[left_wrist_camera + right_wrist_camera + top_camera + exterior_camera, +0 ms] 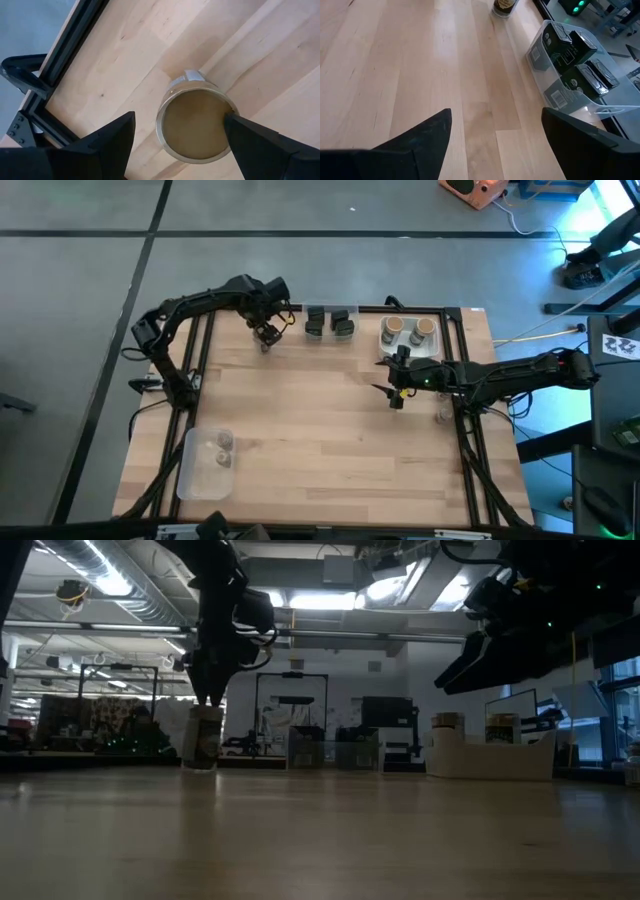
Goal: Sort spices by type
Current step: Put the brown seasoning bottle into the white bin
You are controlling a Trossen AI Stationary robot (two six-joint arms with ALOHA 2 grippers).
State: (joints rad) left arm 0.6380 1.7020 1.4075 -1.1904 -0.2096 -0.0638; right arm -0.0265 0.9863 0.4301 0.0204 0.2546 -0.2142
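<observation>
Starting on your left: there's a shallow clear plastic tray (203, 465) near the table's (320, 450) front-left corner with a couple of tiny greyish jars (222, 442) in it, but they're too small from above to make out properly.

Your left gripper (266, 336) is at the back of the table, fingers (107, 140) spread apart on either side of a round tan-topped jar (194, 125) standing upright on the pale wood planks. One finger tip looks right at the jar's rim, the other is clear of it, so you're not clamped on it. In the low view the jar's label is too dark to read.

Next along the back edge, a clear tray (331, 322) holds the dark boxy jars (570, 47).

Further right, a white rectangular tray (408, 340) holds two more tan-topped jars (395, 326), its front edge partly hidden by your right arm.

Your right gripper (397, 398) hangs over bare wood in front of that tray, fingers apart and empty.
</observation>
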